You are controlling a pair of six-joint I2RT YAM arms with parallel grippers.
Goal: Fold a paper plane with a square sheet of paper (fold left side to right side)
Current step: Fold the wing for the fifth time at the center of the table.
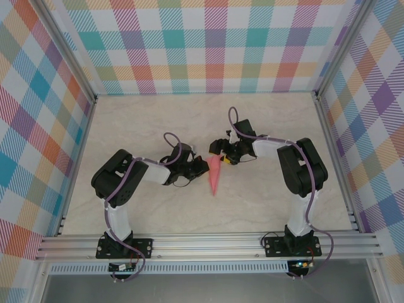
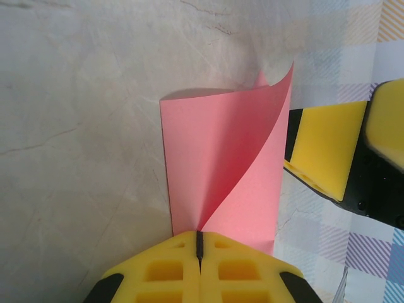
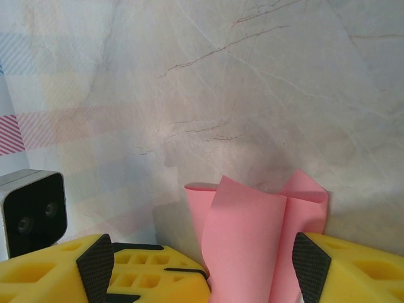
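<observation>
The pink-red paper (image 1: pixel 214 175) lies mid-table as a narrow folded shape, its point toward the near edge. My left gripper (image 1: pixel 201 168) is shut on its edge; in the left wrist view the yellow fingers (image 2: pixel 170 273) meet at the paper (image 2: pixel 221 164), whose two flaps curl up and apart from the pinch. My right gripper (image 1: pixel 221 158) is open, its fingers wide on either side of the upright flaps. In the right wrist view its black pads (image 3: pixel 309 265) flank the paper (image 3: pixel 252 246), and the left gripper's yellow fingers (image 3: pixel 151 278) are also between them.
The marble-look tabletop (image 1: pixel 158 120) is fenced by plaid walls (image 1: pixel 202 44) at the back and sides. An aluminium rail (image 1: pixel 208 243) runs along the near edge by the arm bases. The two grippers nearly touch over the paper; the left wrist camera (image 3: pixel 31 214) is close beside the right gripper.
</observation>
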